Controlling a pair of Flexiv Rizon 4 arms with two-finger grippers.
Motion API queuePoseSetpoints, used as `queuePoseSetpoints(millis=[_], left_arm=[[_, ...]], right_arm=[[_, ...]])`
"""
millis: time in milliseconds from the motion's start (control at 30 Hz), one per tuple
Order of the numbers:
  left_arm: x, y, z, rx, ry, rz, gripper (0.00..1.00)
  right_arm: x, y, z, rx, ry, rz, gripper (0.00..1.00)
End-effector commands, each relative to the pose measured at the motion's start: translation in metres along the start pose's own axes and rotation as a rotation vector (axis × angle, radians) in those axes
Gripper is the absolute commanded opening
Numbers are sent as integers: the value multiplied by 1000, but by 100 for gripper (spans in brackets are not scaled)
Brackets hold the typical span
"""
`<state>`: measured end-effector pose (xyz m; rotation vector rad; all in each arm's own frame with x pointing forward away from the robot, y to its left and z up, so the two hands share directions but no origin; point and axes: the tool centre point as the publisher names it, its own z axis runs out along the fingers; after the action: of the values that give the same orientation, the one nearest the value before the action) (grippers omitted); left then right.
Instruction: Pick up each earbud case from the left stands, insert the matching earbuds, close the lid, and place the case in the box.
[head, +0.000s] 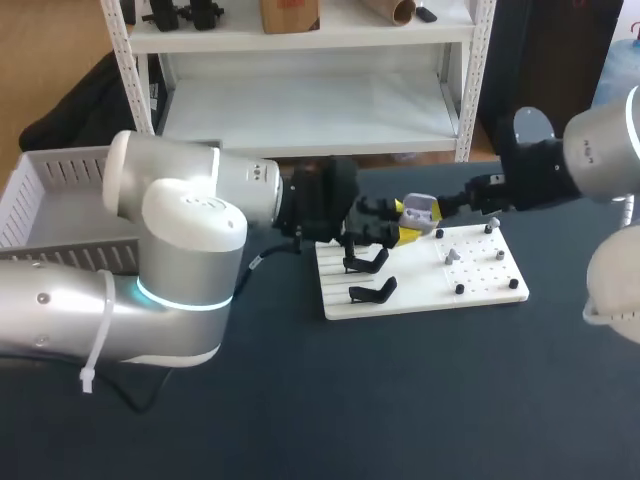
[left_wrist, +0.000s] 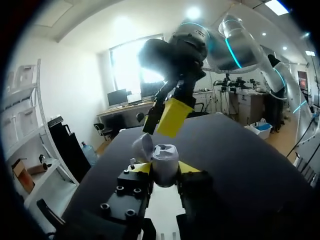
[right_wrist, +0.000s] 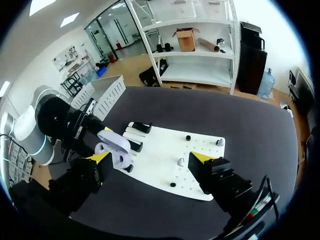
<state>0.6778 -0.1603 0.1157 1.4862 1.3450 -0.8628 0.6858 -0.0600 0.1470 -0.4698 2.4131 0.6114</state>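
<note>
- Your left arm (head: 190, 240) comes in from the left as far as the white board (head: 480, 285). The left jaws are closed on the earbud case (left_wrist: 165, 162), with one yellow tip on each side of its body.
- Case position: it is held in the air over the board, near the two black stands (head: 365, 262) and touching neither.
- Case orientation: the body is upright between the left jaws, its long axis runs left to right, and the mouth faces up. The lid (left_wrist: 142, 146) is swung open and leans back off the far side.
- Your right arm (head: 590, 150) comes in from the right. The right jaws are spread wide and grip nothing.
- One yellow finger (left_wrist: 173, 118) of the right arm sits just above the open mouth. You cannot tell whether it touches.
- In the right wrist view the case lies ahead of the right jaws, nearer one finger than the other.
- The board lies flat on the dark counter (head: 400, 400), with small pegs (head: 459, 288) on its right half.
- A white slatted box (head: 60, 190) sits at the counter's left rear, well apart from the case.
</note>
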Motion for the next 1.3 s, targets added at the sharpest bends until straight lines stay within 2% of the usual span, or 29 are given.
queuePoseSetpoints(millis=[33, 100, 200, 267, 367, 667, 967, 1300], left_arm=[[12, -1, -7, 20, -75, -52, 0], [17, 2, -14, -18, -93, -73, 0], [18, 5, -25, -70, -126, -108, 0], [17, 8, -32, -62, -178, -135, 0], [14, 12, -41, -57, -213, -144, 0], [-6, 26, -67, -74, -277, -146, 0], [-17, 30, -73, -75, -243, -172, 0], [-18, 30, -73, -71, -245, -175, 0]], right_arm=[[1, -11, -13, 60, -31, 0, 100], [1, -20, -18, 76, -52, -38, 100], [1, -40, -23, 140, -26, -48, 100], [2, -54, -23, 177, -10, -78, 100], [2, -67, -23, 223, 31, -119, 100], [4, -89, -14, 336, 147, -159, 100], [14, -106, 1, 348, 190, -112, 100], [14, -120, 24, 426, 270, -163, 100]])
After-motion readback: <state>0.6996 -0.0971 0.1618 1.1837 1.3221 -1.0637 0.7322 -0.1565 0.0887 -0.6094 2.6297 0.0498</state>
